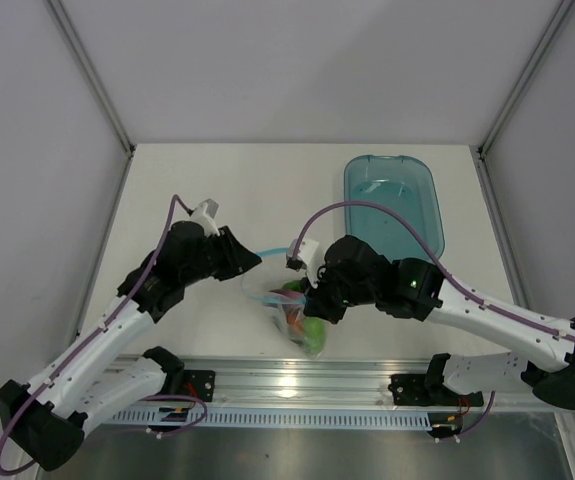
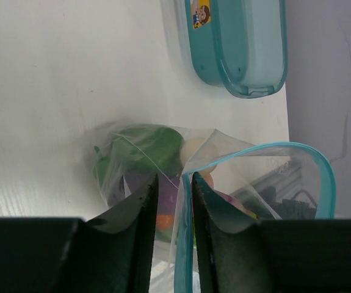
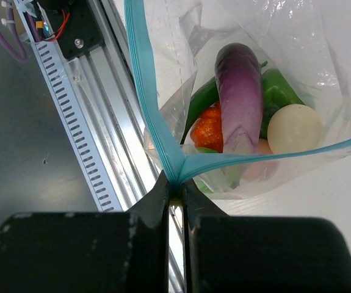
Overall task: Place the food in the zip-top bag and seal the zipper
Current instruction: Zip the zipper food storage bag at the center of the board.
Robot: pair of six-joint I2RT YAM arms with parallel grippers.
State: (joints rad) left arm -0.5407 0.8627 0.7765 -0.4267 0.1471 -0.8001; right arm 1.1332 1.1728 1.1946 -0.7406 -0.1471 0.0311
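Film this thin and crinkly gives the zip-top bag (image 1: 292, 312) no stiffness of its own, so it will probably sag, fold and slip wherever it is not held. Its one firm line is the zipper (image 3: 142, 61), the light blue strip along the mouth. That looks like the place to take hold, at its two ends, so the mouth can be drawn flat and pressed closed. The bag lies near the front edge of the tabletop (image 1: 207, 180), between the two arms, mouth gaping. Its load looks light and apt to roll toward the low corner. The right gripper (image 3: 175, 189) has its jaws pressed together on one corner of the zipper. The left gripper (image 2: 174, 201) shows a narrow gap with the strip running through it; whether it bites yet I cannot tell. Count: one bag, one zipper, and inside it the food (image 1: 302, 322): one purple eggplant (image 3: 239, 97), one orange piece (image 3: 209, 131), one white round piece (image 3: 294, 128), one peach-coloured round piece, and at least two green pieces (image 3: 276, 88). One blue tray (image 1: 392, 180) stands well apart, behind.
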